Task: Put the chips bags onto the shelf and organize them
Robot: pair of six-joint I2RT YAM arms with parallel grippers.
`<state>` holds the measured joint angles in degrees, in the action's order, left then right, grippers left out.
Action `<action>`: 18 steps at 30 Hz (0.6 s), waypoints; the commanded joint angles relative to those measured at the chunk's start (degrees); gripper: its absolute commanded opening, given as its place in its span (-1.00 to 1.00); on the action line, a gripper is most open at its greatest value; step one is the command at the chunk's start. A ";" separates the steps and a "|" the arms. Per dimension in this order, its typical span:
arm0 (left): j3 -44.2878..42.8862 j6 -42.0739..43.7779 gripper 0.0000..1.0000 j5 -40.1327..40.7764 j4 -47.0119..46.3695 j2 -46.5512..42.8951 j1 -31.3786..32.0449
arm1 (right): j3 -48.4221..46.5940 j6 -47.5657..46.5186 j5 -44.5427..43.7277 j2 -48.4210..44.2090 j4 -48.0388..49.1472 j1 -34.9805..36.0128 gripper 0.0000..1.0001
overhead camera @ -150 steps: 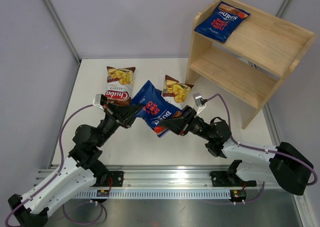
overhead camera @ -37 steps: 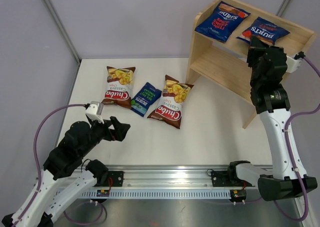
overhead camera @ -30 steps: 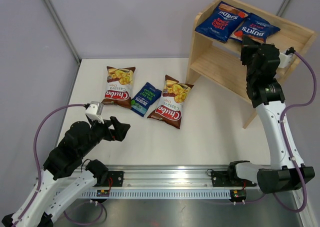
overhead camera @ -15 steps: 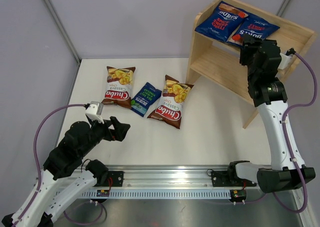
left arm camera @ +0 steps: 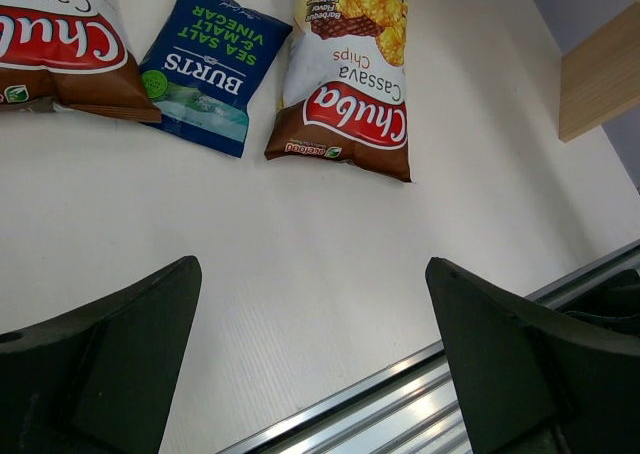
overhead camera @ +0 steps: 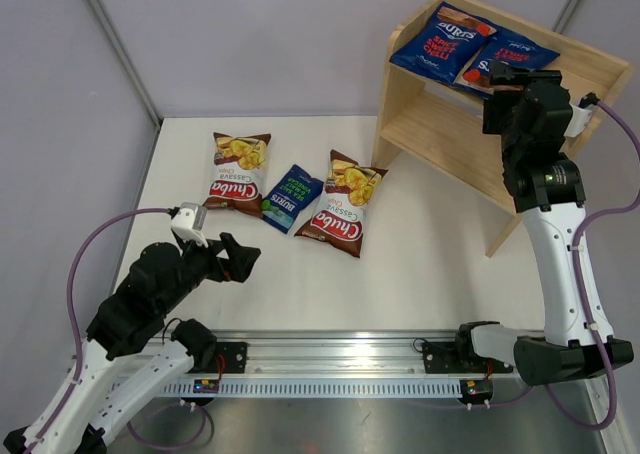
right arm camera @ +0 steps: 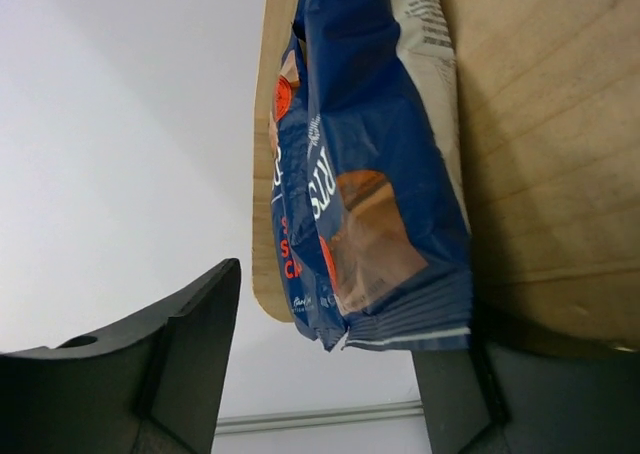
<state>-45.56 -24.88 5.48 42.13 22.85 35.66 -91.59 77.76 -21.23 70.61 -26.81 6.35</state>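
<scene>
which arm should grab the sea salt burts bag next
Left. The left gripper, open, sits close to the Sea Salt & Vinegar Burts bag; the right gripper is up at the shelf's top tier, much farther away.

A robotics lab cell (bare, boxed-in): grey panel walls (overhead camera: pixel 250 44); aluminium mounting rail (overhead camera: pixel 340 359) along white table (overhead camera: pixel 430 274).

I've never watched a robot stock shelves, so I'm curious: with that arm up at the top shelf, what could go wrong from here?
1. The open right gripper has its fingers on either side of the end of the blue Burts bag, near the top tier's front edge. Backing away might snag the bag and pull it off the shelf.
2. That bag lies close against the other Burts bag, so a nudge could shift both.
</scene>
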 commanded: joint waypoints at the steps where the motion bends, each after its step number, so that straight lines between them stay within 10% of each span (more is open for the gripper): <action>1: 0.21 -0.08 0.98 1.38 -1.44 -0.70 0.29 | 2.55 -0.15 1.81 -1.78 -4.50 -0.11 0.41; 9: 0.30 -0.25 0.98 1.38 -1.52 -1.76 0.29 | 4.49 0.12 2.42 -1.79 -0.71 -0.11 -0.47; 18: 0.21 -0.16 0.98 1.47 -1.52 -1.93 0.46 | 2.03 -0.06 5.32 2.16 0.79 -0.02 -0.60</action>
<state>-45.47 -25.08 5.87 42.24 21.43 35.81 -88.16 77.95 -17.43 71.50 -25.52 6.35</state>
